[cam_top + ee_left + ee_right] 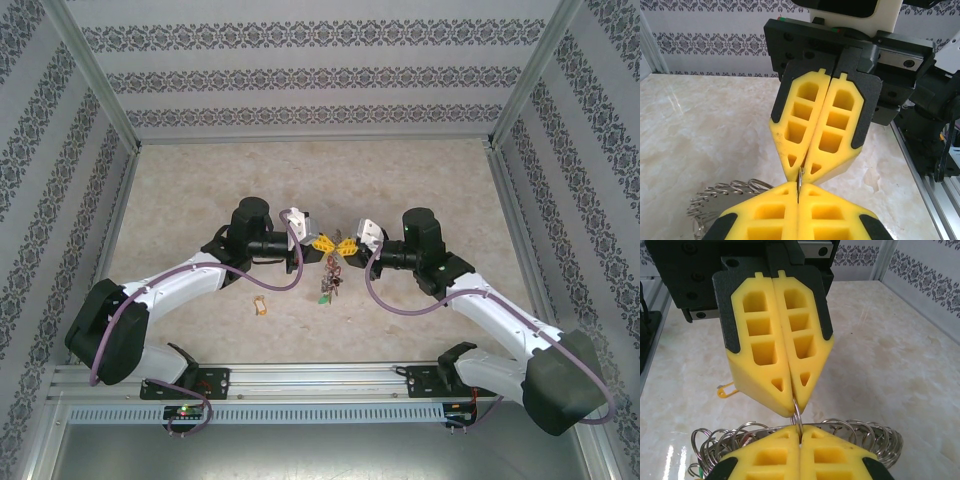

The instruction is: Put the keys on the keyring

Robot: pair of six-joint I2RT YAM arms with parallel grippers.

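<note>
Fingers (760,355) are yellow on black, the keyring (865,437) silvery, the table (890,365) marbled beige, walls (300,80) damask-striped grey.

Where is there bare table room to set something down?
Free: far table half up to the back wall, and right of the right arm. Crowded: centre, where left gripper and right gripper pinch the keyring; tan-tagged key near-left.

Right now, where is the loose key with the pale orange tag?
In the top view the orange-tagged key lies alone on the table, left of the keyring and just on the near side of the left arm.
</note>
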